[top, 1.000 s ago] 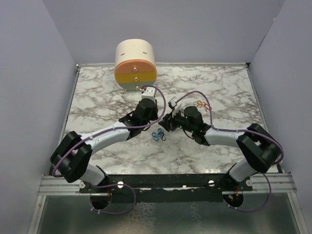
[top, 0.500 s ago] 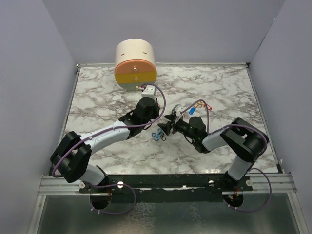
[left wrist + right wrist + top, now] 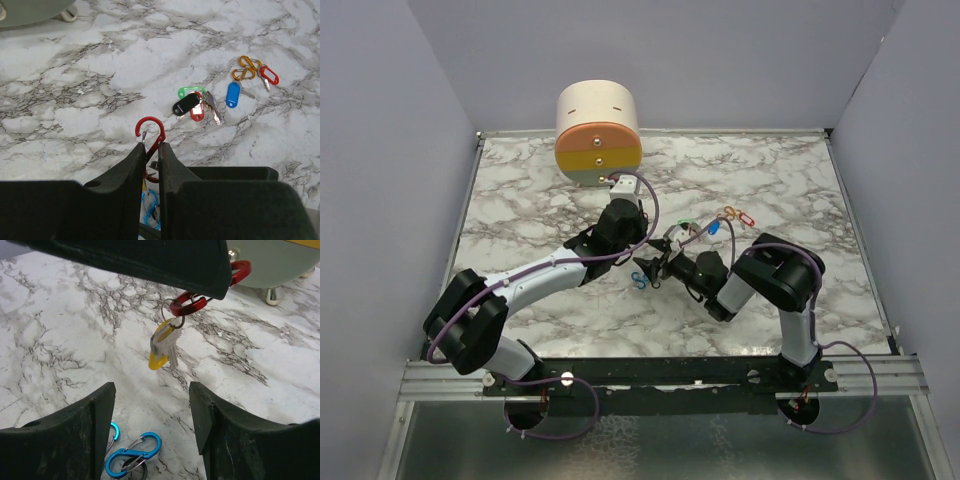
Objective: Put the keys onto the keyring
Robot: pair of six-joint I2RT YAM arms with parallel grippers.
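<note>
The left gripper (image 3: 151, 148) pinched the red carabiner (image 3: 149, 119), yellow key (image 3: 157, 359) dangling, so the empty, wide-spread right gripper (image 3: 152, 396) would best retreat downward without snagging it.

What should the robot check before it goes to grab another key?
1. Left pincer squeezes the red keyring: ok.
2. Yellow key hangs from that keyring: ok.
3. Right pincer is open and empty: ok.
4. Blue key is on the keyring: not ok, it lies on the table.
5. Green, black and red bunch is on the keyring: not ok, also on the table.
6. Keyring's gate is closed: cannot tell.
</note>
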